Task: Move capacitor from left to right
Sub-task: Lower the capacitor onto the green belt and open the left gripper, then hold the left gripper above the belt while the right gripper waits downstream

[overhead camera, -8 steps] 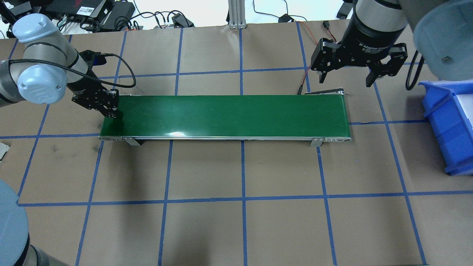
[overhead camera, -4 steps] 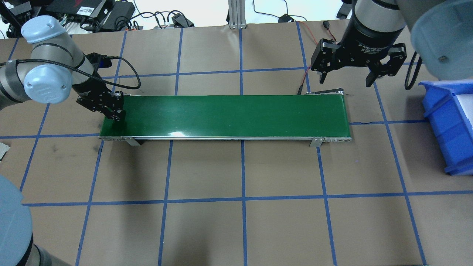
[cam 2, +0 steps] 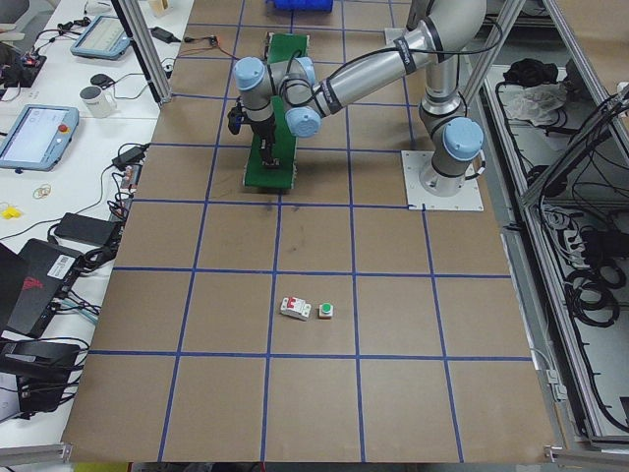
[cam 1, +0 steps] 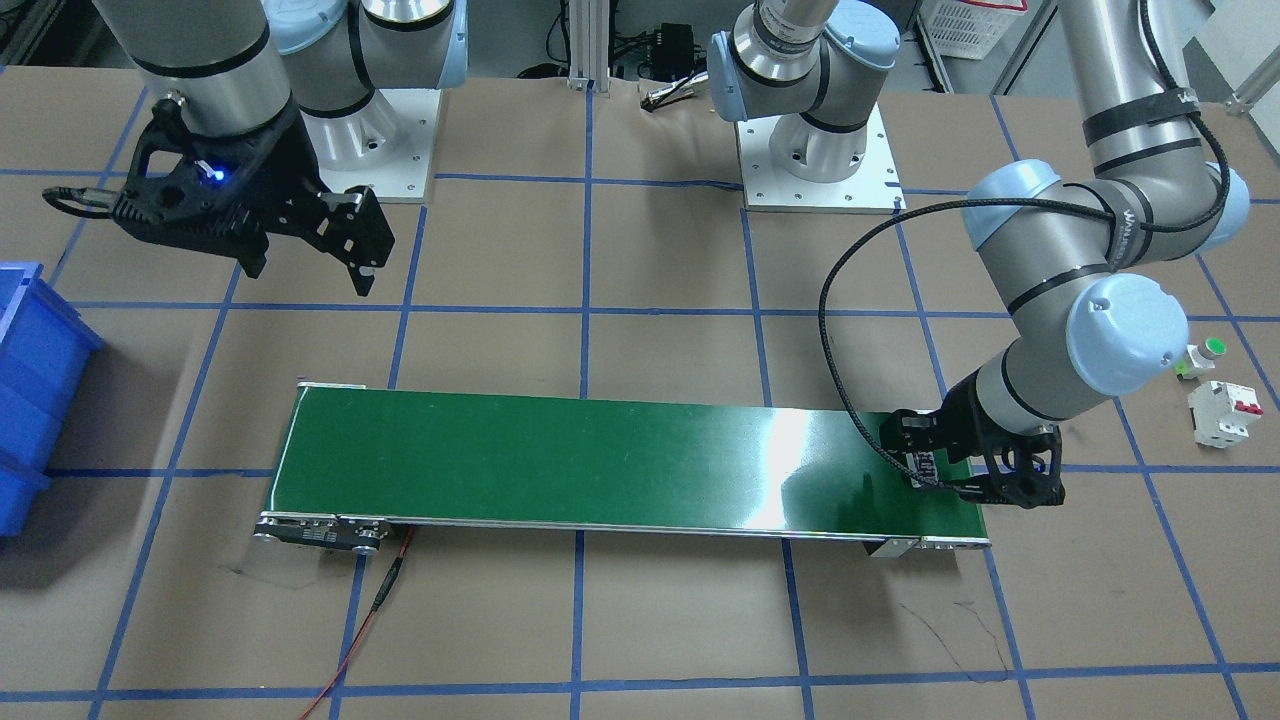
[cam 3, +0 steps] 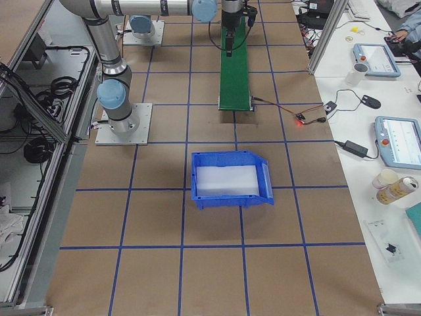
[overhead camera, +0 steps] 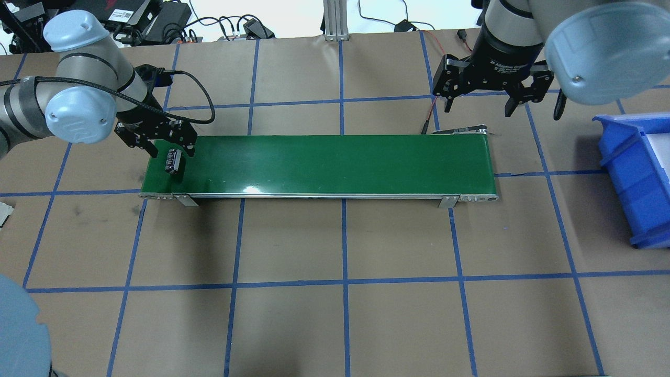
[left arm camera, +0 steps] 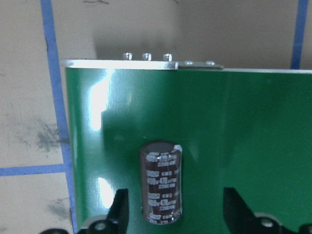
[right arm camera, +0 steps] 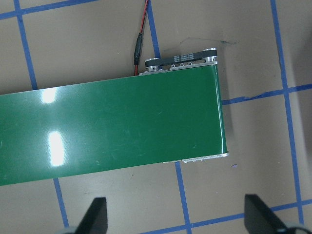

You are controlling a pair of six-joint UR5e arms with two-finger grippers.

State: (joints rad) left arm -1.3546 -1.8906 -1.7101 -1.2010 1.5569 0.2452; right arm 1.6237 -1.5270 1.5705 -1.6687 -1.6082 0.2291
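The capacitor (overhead camera: 172, 161), a small dark cylinder with pale markings, lies on its side at the left end of the green conveyor belt (overhead camera: 324, 162). It also shows in the left wrist view (left arm camera: 162, 183) and in the front view (cam 1: 925, 466). My left gripper (overhead camera: 172, 149) is open just above it, and its fingers (left arm camera: 119, 209) stand apart on either side of the capacitor without touching it. My right gripper (overhead camera: 478, 109) is open and empty, and hovers behind the belt's right end (right arm camera: 214, 97).
A blue bin (overhead camera: 638, 178) stands on the table to the right of the belt. A white circuit breaker (cam 1: 1222, 410) and a green-capped push-button (cam 1: 1205, 355) sit on the table beyond the belt's left end. A red wire (right arm camera: 141, 44) runs from the belt's right end.
My left gripper was shut and low over the belt's left end. It has opened and drawn back, and the capacitor now lies free on the belt. My right gripper has shifted slightly back and left.
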